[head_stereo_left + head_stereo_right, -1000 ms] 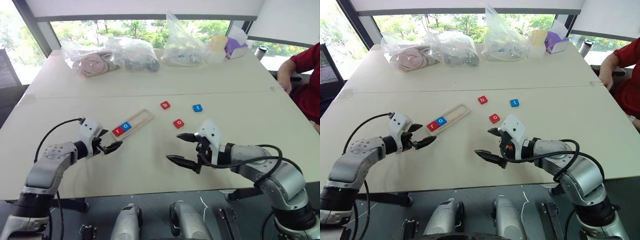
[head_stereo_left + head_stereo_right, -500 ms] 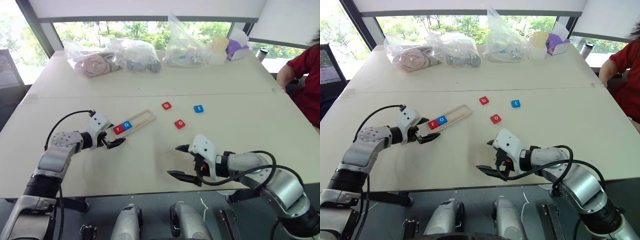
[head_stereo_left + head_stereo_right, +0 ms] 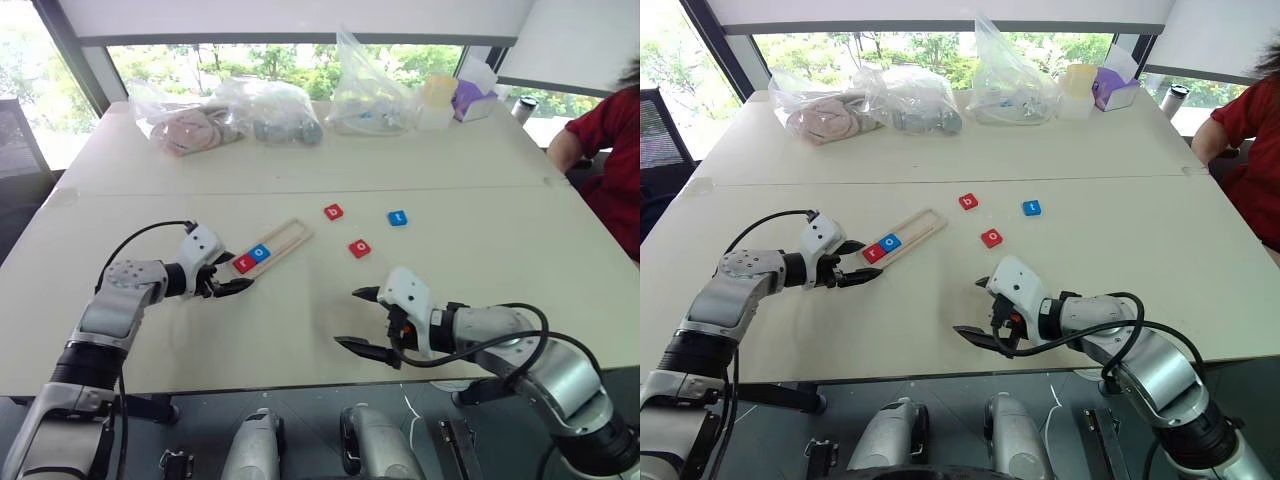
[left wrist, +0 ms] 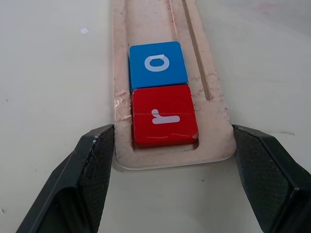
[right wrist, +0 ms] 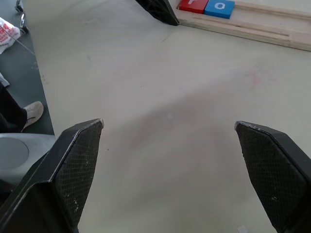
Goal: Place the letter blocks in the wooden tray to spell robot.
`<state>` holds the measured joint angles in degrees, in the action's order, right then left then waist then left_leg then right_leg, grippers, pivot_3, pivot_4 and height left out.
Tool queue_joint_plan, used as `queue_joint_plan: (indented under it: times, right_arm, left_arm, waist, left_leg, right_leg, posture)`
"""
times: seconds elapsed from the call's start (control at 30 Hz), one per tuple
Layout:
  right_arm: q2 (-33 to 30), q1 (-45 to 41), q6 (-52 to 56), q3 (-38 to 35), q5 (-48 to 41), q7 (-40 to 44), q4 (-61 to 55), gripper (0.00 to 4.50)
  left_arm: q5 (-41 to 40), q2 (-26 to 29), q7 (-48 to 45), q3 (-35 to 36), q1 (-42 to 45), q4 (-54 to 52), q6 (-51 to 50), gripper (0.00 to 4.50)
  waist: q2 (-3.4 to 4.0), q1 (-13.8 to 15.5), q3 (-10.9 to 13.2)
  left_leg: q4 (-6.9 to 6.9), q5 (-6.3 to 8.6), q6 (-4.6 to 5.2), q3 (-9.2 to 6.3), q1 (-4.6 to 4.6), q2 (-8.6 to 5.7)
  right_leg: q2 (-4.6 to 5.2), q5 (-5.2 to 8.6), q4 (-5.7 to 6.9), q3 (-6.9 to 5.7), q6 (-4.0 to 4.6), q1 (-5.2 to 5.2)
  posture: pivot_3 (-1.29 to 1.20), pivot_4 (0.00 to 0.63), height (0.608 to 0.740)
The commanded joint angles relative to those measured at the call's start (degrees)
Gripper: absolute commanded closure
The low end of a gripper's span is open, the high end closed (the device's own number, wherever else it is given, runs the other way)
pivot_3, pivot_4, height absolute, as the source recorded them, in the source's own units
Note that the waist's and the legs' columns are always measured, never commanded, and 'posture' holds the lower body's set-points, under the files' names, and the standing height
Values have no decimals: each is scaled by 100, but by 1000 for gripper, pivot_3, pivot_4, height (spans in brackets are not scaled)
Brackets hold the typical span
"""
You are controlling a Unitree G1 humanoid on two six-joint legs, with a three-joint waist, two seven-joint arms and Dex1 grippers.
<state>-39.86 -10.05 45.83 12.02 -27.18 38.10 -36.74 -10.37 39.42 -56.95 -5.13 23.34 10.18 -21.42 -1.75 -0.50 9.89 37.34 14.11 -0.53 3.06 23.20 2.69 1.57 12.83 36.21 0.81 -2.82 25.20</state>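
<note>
While the left gripper (image 3: 231, 287) is pinching the rounded near end of the wooden tray (image 3: 287, 237) between its textured black fingers (image 4: 92, 165), the tray is lying on the smooth beige table (image 3: 300, 330). It is holding a glossy red block (image 4: 163, 116) reading "r" and a blue block (image 4: 156, 64) reading "o", touching. Two red tiles (image 3: 333, 211) (image 3: 359, 248) and a blue tile (image 3: 397, 217) are lying loose; the red ones read "b" and "o", the blue one "t". The right gripper (image 3: 350, 318) is hovering, jaws spread.

The long narrow light-wood tray (image 3: 274, 246) lies slanted on the table, holding a red "r" tile (image 3: 244, 264) and blue "o" tile (image 3: 261, 253) side by side at its near-left end. To its right lie a red tile (image 3: 333, 211), another red tile (image 3: 359, 248) and a blue tile (image 3: 397, 217), apart.
</note>
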Motion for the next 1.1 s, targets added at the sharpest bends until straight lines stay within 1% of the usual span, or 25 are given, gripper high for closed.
queue_joint_plan:
  times: [0.03, 0.1, 0.13, 0.23, 0.37, 0.43, 0.5, 0.63, 0.7, 0.93, 1.0, 1.03, 1.1]
  right_arm:
    - [-90, 37, -67, -341, -36, 51, -11, 0]
    - [-193, 57, -75, -468, -24, 113, 47, 0]
    - [-254, 72, -93, -526, -2, 147, 97, 0]
    - [-359, 95, -159, -579, 58, 201, 209, 0]
    - [-311, 82, -154, -577, 63, 173, 208, 0]
    - [-260, 90, -104, -561, 52, 132, 145, 0]
    - [-206, 137, -39, -545, 32, 79, 58, 0]
    - [-165, 192, 37, -552, 25, 43, -25, 0]
    - [-155, 187, 69, -564, 15, 30, -44, 0]
    - [-103, 202, 210, -604, -38, -54, -109, 0]
    - [-96, 200, 244, -622, -59, -74, -120, 0]
    - [-94, 193, 257, -628, -69, -81, -121, 0]
    - [-82, 180, 273, -643, -100, -101, -112, 0]
  left_arm:
    - [8, 409, -1024, -509, -311, -742, 479, 1351]
    - [327, 809, -1413, -748, -376, -862, 991, 1351]
    - [358, 931, -1601, -810, -339, -857, 1176, 1351]
    - [268, 998, -1963, -876, -132, -692, 1475, 1351]
    - [521, 659, -2036, -1027, 521, 267, 1945, 1351]
    - [667, 427, -1894, -1021, 870, 936, 2279, 1351]
    - [879, 216, -1828, -1064, 1305, 1774, 2825, 1351]
    - [1240, 17, -1979, -1274, 1856, 2925, 3858, 1351]
    - [1368, -47, -2008, -1354, 2033, 3332, 4219, 1351]
    - [1401, -395, -2239, -1373, 2430, 4246, 4645, 1351]
    - [1410, -426, -2397, -1391, 2494, 4371, 4536, 300]
    - [1413, -435, -2466, -1394, 2520, 4415, 4466, 41]
    - [1401, -464, -2435, -1347, 2556, 4479, 4507, 41]
  waist:
    - [-1, -7, 0]
    - [-1, -9, 1]
    - [-1, -8, 1]
    - [0, -3, 1]
    - [-1, 29, 1]
    - [-1, 26, 1]
    - [-1, 29, 1]
    - [-2, 67, 1]
    - [-1, 71, 0]
    - [1, 117, -1]
    - [1, 113, -1]
    - [1, 111, -1]
    - [1, 104, -1]
  left_leg:
    - [-1, 0, 0, 0, 4, 2]
    - [-4, 0, 0, 1, 8, 3]
    - [-4, 0, 0, 1, 9, 3]
    - [-4, 0, 0, 3, 6, 3]
    - [2, 0, 0, -2, 10, -3]
    - [8, 0, 0, -2, 13, -2]
    - [10, 0, 1, -2, 16, -4]
    - [14, -1, 1, -3, 16, -7]
    - [14, -1, 1, -1, 14, -6]
    - [27, -1, 1, -4, 9, -4]
    - [34, -1, 1, -5, 11, -3]
    - [37, 0, 1, -4, 12, -3]
    - [41, 0, 2, -4, 14, -3]
  right_leg:
    - [1, 0, -2, 1, -1, 3]
    - [2, 1, -4, 4, -1, 10]
    - [3, 2, -5, 4, -1, 12]
    - [3, 2, -2, 4, 1, 12]
    - [-5, 2, -1, -2, 1, 11]
    - [-8, 1, -1, -1, 1, 10]
    - [-9, 1, -1, -1, 0, 11]
    - [-11, -1, 1, 0, -3, 10]
    - [-12, -2, 1, 0, -5, 9]
    - [-13, -4, 6, -1, -4, -2]
    - [-13, -4, 6, -2, -4, -2]
    - [-12, -4, 6, -1, -4, -4]
    - [-12, -4, 6, -1, -4, -4]
  posture:
    - [0, 150, 740]
    - [0, 150, 740]
    - [0, 150, 740]
    - [0, 150, 740]
    - [0, 150, 740]
    - [0, 150, 740]
    - [0, 150, 740]
    - [0, 150, 740]
    - [0, 150, 740]
    - [0, 150, 740]
    - [0, 150, 740]
    - [0, 150, 740]
    - [0, 150, 740]
